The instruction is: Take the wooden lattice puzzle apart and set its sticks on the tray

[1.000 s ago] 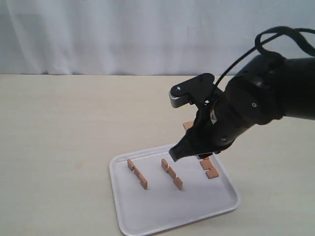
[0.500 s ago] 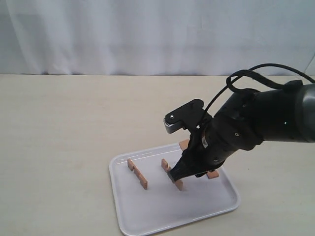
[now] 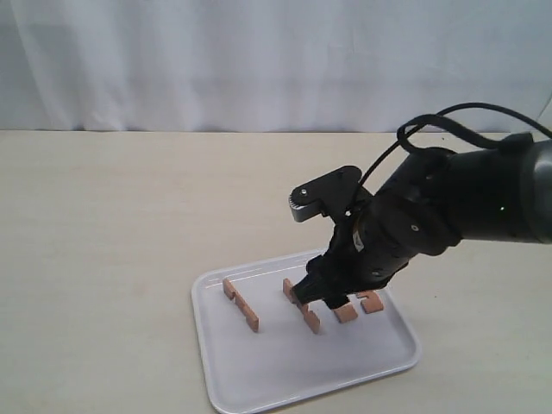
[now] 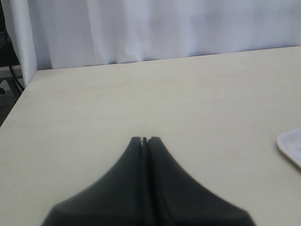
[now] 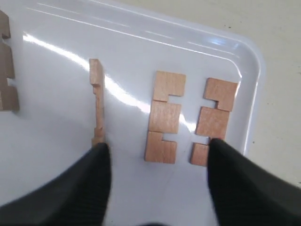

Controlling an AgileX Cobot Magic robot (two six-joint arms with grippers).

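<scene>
Four separate light-brown notched sticks lie on the white tray (image 3: 259,371); the wooden lattice puzzle as a crossed grid is out of view. In the exterior view the sticks sit at the left (image 3: 241,304), the middle (image 3: 304,309) and the right (image 3: 346,313), (image 3: 372,302). My right gripper (image 3: 323,300) hangs low over the tray, open, with nothing held. In the right wrist view, one flat stick (image 5: 164,117) lies between its fingertips (image 5: 159,145), one stands on edge (image 5: 97,101), and another lies flat (image 5: 214,117) by the rim. My left gripper (image 4: 145,140) is shut and empty over bare table.
The tray's rounded rim (image 5: 251,94) runs close beside the rightmost stick. Pale table (image 3: 103,224) surrounds the tray, with a white curtain (image 3: 216,60) behind. A corner of the tray (image 4: 291,143) shows in the left wrist view.
My right gripper came down onto the tray carrying a stick and opened. That stick now lies flat beside the rightmost one.
</scene>
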